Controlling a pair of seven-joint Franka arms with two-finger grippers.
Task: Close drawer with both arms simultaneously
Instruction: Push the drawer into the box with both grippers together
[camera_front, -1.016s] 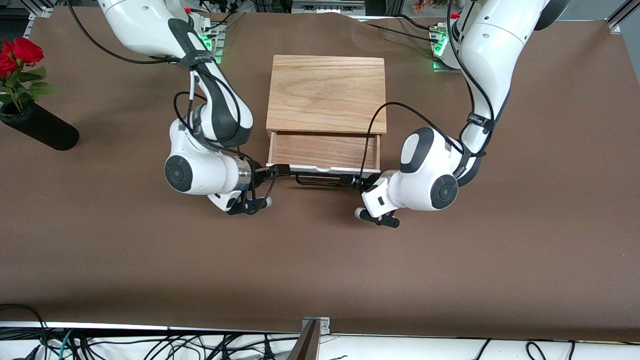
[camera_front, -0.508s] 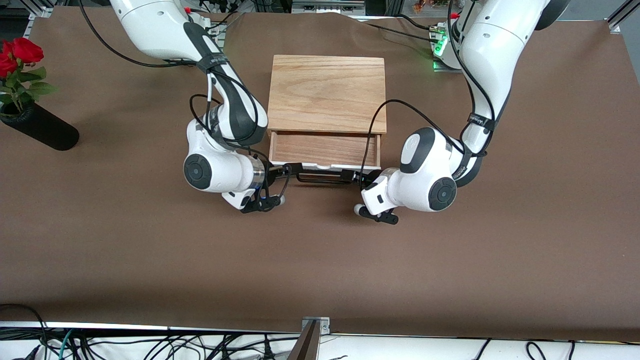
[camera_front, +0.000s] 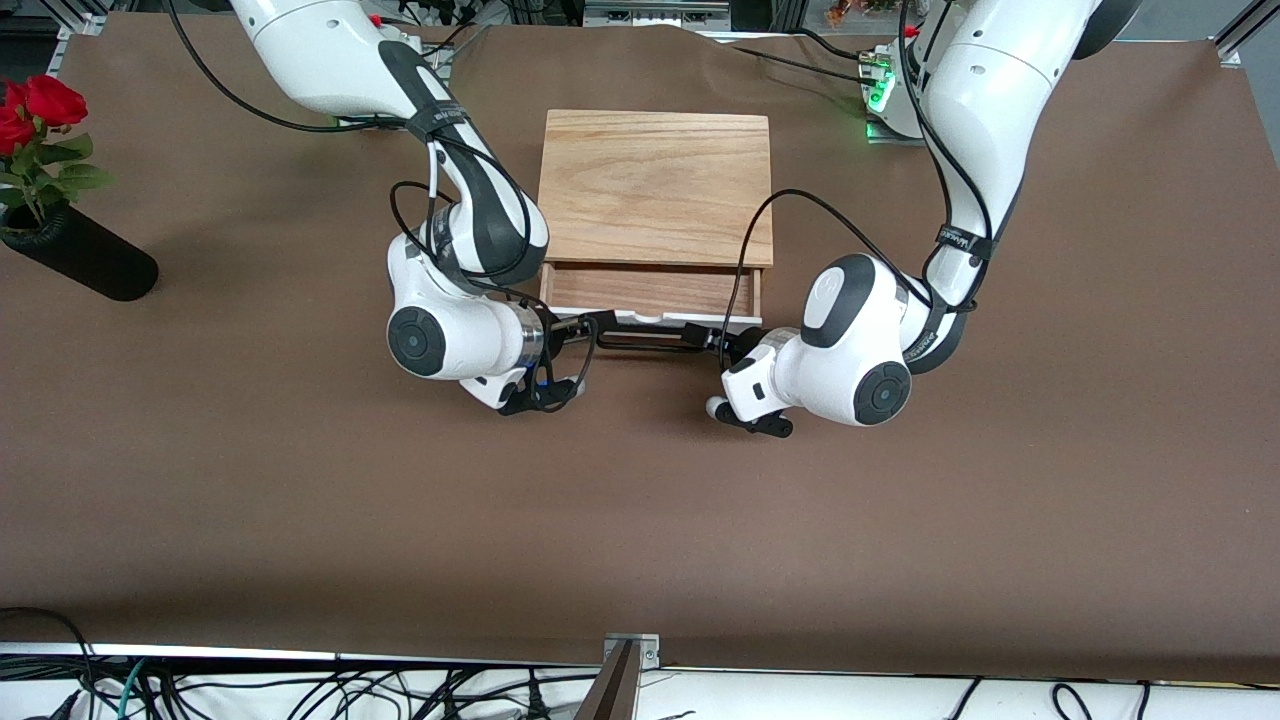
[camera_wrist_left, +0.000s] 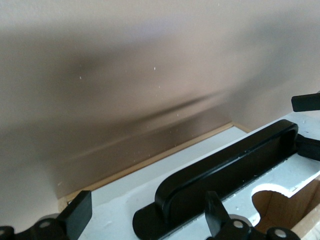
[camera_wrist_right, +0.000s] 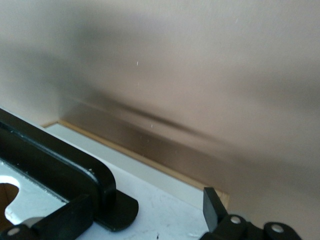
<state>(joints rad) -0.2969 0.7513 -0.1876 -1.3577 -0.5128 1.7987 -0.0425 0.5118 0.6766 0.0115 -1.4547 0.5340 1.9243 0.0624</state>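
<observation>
The light-wood box (camera_front: 655, 185) stands mid-table with the drawer (camera_front: 650, 291) part way out; only a narrow strip of tray shows. Its white front panel (camera_front: 655, 321) carries the black bar handle (camera_front: 650, 342). My right gripper (camera_front: 590, 328) is open at the handle's end toward the right arm; in the right wrist view (camera_wrist_right: 140, 212) its fingers (camera_wrist_right: 212, 206) straddle the handle's foot (camera_wrist_right: 117, 210) against the panel (camera_wrist_right: 170, 197). My left gripper (camera_front: 718, 345) is open at the handle's other end; in the left wrist view (camera_wrist_left: 147, 220) its fingers (camera_wrist_left: 77, 214) straddle the handle (camera_wrist_left: 225, 165) on the panel (camera_wrist_left: 117, 200).
A black vase with red roses (camera_front: 75, 260) lies at the right arm's end of the table. The brown table cover (camera_front: 640, 520) stretches wide toward the front camera. Cables hang along the front edge (camera_front: 300, 690). The right gripper's fingers also show in the left wrist view (camera_wrist_left: 306, 102).
Both grippers have moved toward the box with the front panel, and the drawer has slid farther in. The right arm's wrist has also shifted toward the drawer's middle.
</observation>
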